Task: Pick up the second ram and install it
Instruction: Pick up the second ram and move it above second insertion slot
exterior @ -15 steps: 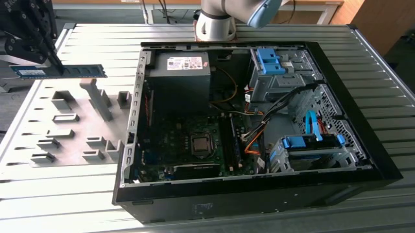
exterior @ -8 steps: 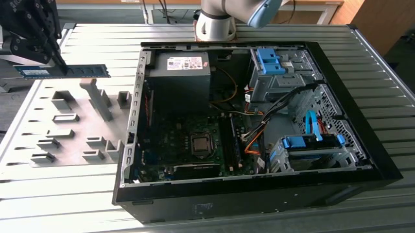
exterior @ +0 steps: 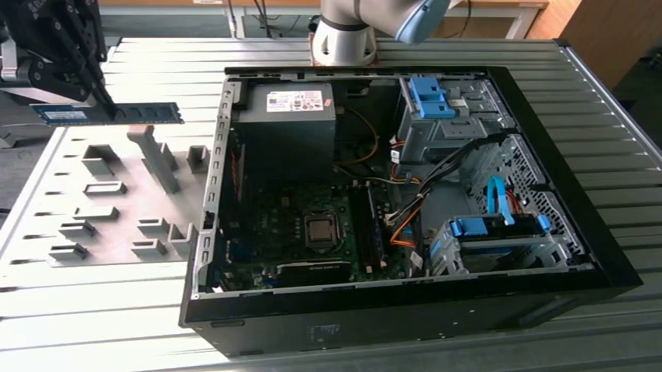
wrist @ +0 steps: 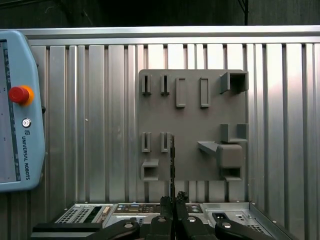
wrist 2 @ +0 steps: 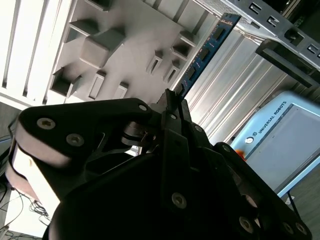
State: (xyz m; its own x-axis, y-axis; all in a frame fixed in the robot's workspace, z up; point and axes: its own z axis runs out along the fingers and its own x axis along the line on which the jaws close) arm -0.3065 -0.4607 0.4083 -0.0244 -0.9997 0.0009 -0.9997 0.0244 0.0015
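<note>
Entry: gripper (exterior: 104,107) holding the second ram (exterior: 145,113), raised above the grey holder plate (exterior: 42,194).
The arm comes in at the exterior view's upper left with its fingers pointing down, pinched on the stick near its middle. The stick lies level with its long edge horizontal. It is clear of the plate and apart from the open computer case (exterior: 414,318) at the exterior view's right. In the first wrist view it appears edge-on over the plate's slots.

The second ram (exterior: 155,113) sits above the holder plate (exterior: 126,206), on the exterior view's left of the computer case (exterior: 414,308).
</note>
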